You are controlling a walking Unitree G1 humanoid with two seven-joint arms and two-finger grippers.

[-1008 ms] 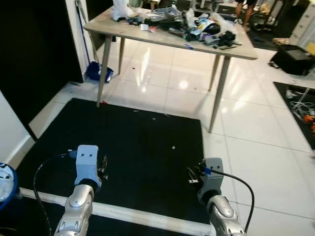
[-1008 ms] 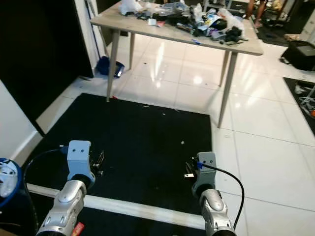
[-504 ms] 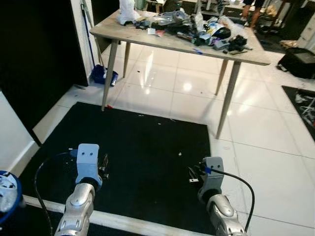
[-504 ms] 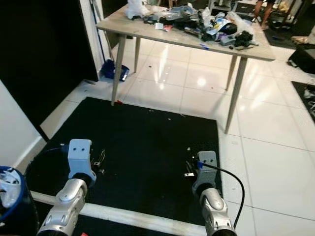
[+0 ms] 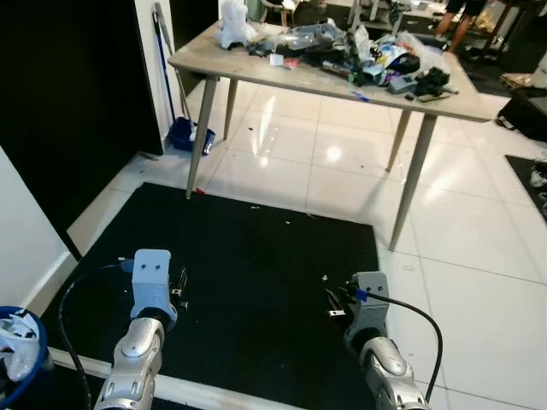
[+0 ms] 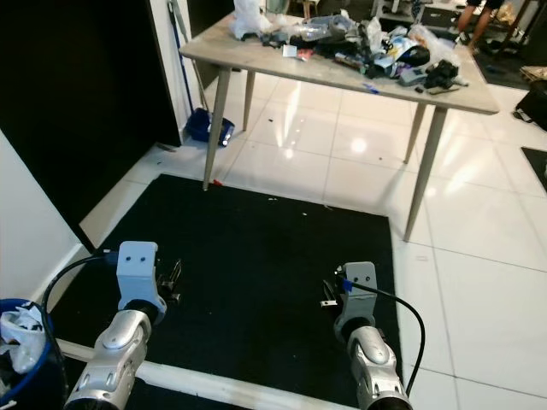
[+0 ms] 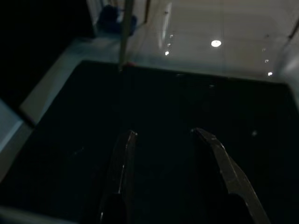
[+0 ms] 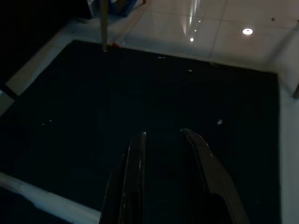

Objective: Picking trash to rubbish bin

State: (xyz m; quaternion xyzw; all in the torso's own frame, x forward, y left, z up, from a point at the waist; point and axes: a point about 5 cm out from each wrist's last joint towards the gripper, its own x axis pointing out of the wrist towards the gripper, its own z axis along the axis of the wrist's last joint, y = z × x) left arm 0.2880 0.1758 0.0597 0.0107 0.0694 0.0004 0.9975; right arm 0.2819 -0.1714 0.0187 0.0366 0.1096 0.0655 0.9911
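Standing on the black mat [image 5: 248, 265], both arms are held low and forward, nothing carried. Left gripper [image 7: 170, 140] fingers are parted with only dark mat seen between them; right gripper [image 8: 163, 137] fingers are parted more narrowly, also empty. The trash [image 5: 342, 51] is piled on the counter [image 5: 256, 68] well ahead, past the far mat edge and a strip of glossy white tile floor [image 5: 479, 239]. The rubbish bin [image 5: 17, 363], blue and already holding crumpled white scraps, is seen at the robot's near left, just beside the left arm.

Risks judged from here:
- The mat edge and the pale strip [image 6: 214, 383] near the feet could be caught while walking, causing a stumble.
- Slipping could be caused by the shiny tile.
- The counter legs [image 5: 201, 128] could be struck if the approach is made too wide or too fast.
- The pile is dense and mixed; a neighbouring item could be dragged off the counter edge when one piece is pulled.
- Small white specks [image 5: 325, 278] on the mat may be missed as trash.
- The bin could be knocked by the left arm on turning back.
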